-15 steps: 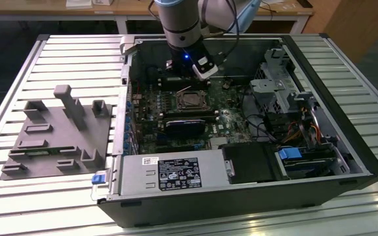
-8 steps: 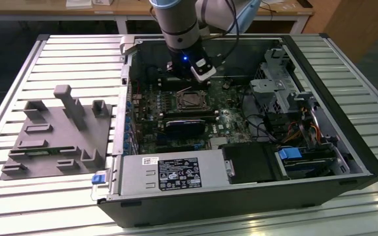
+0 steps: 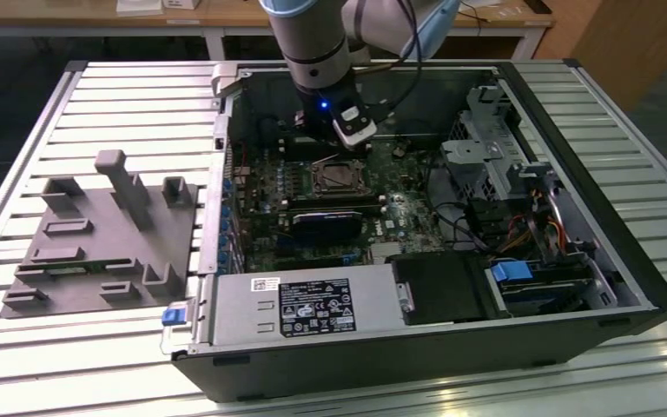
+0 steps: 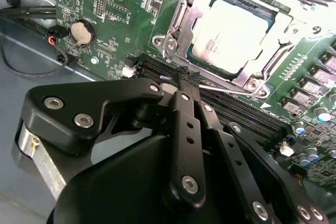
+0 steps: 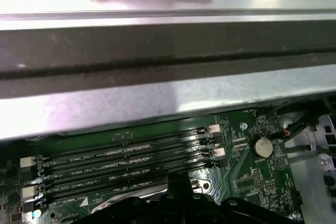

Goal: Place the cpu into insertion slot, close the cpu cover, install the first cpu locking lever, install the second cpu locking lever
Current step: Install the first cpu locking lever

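Just beside the cpu [image 4: 231, 30] — framed by the cpu cover [image 4: 278, 24] (down) — the claw [image 4: 181, 78] sits pinched narrow.

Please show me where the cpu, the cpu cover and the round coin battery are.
cpu [image 4: 231, 38]: second wrist view, middle of its metal top.
cpu cover [image 4: 178, 22]: second wrist view, a side bar of the frame.
coin battery [image 4: 82, 32]: second wrist view, centre of its round face.
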Controlling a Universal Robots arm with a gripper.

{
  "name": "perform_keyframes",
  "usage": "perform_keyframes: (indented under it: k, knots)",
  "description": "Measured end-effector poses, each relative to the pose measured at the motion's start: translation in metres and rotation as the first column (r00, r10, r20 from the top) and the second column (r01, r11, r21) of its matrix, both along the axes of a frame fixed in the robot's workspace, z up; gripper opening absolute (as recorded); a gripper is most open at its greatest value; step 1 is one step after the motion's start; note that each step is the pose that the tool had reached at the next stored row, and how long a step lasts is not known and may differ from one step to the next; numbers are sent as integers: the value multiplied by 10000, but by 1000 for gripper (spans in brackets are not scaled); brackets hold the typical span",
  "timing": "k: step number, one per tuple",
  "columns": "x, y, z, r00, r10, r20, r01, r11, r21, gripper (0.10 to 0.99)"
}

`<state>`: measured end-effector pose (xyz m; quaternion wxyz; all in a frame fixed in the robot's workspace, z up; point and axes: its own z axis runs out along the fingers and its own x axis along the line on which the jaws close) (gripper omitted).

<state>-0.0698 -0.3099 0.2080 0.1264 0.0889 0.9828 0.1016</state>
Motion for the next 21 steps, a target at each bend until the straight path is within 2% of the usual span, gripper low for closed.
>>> perform_keyframes:
  k: [21]
  knots:
    - [-15,148,-45,9985,-546,10,547,9981,-268,102]
